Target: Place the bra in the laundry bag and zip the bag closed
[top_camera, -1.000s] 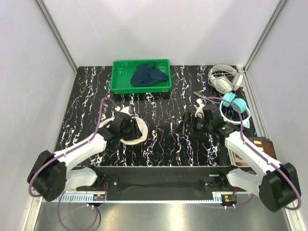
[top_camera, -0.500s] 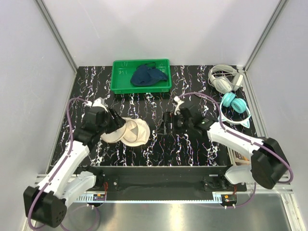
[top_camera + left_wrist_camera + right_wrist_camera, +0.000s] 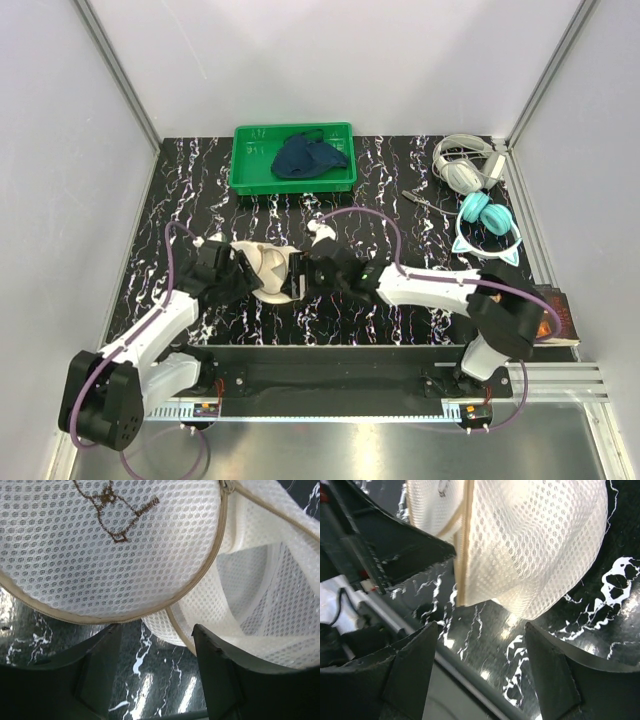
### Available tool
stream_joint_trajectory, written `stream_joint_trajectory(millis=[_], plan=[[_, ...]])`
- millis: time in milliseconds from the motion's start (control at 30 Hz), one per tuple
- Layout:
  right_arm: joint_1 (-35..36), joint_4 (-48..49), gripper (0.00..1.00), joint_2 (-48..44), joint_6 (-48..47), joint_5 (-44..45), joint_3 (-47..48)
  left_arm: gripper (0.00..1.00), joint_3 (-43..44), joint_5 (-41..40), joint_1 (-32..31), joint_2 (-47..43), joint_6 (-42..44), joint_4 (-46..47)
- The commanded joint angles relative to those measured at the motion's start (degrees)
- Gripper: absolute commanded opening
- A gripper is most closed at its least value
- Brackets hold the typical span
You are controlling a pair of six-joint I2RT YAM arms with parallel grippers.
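Currently left tool and right tool both part open, empty, flanking the laundry bag; bra well beyond it. Grabbing slack mesh could fold the mouth shut.

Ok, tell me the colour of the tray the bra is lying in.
Green; the tray shows best in the top external view.

Seen from above, the laundry bag is partly covered by the left gripper and the right gripper; its zipper cannot be made out. In the left wrist view, its stitched mark is cut off by the top edge.
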Motion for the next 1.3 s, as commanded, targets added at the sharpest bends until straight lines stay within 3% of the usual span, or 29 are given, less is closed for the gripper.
stream_joint_trajectory(millis=[0,100,200,333,367,433,667,800,933,967,1067,1167,1200,1267], plan=[[2.0,6.6,0.77,2.5,1.3,8.9,2.4,0.59,1.1,-4.1,0.2,1.9,1.3,4.9],[2.7,7.4,0.73,4.2,1.4,10.9,2.5,0.54,1.6,-4.2,0.2,1.7,1.7,5.0],[2.8,8.5,0.67,4.6,2.1,11.3,1.7,0.54,1.7,-3.9,0.2,-0.4,2.2,3.4],[2.7,8.2,0.67,6.4,2.6,12.1,3.3,0.68,0.6,-4.9,0.2,-3.7,1.9,2.0],[2.7,8.0,0.67,6.7,2.8,11.9,3.8,0.8,0.6,-5.9,0.2,-4.2,2.0,1.9],[2.8,7.1,0.67,8.0,3.8,12.2,5.2,0.84,0.8,-7.1,0.2,-3.6,2.9,2.3],[2.8,4.8,0.59,8.3,6.0,15.5,6.7,0.78,3.5,-5.6,0.2,5.7,4.6,5.6],[2.8,4.8,0.57,7.8,5.6,16.9,6.0,0.74,4.5,-8.8,0.2,9.1,5.5,8.3],[2.6,4.8,0.54,8.7,5.1,16.3,6.5,0.63,6.6,-8.3,0.2,14.0,6.8,9.6],[2.4,4.7,0.53,8.8,4.8,16.3,6.7,0.5,7.1,-7.9,0.2,15.0,7.0,9.7],[1.3,4.5,0.5,9.0,4.2,16.0,7.1,0.36,8.8,-7.5,0.2,17.2,7.1,10.0],[-1.0,4.4,0.41,9.6,4.3,13.6,7.3,0.15,10.1,-6.4,0.2,17.9,7.8,10.5],[-1.9,4.4,0.35,9.8,4.5,12.9,7.3,0.0,10.6,-6.0,0.2,17.7,8.3,9.9],[-3.7,4.3,0.31,10.0,4.2,10.5,7.4,0.0,10.8,-4.3,0.2,16.1,8.4,9.3]])
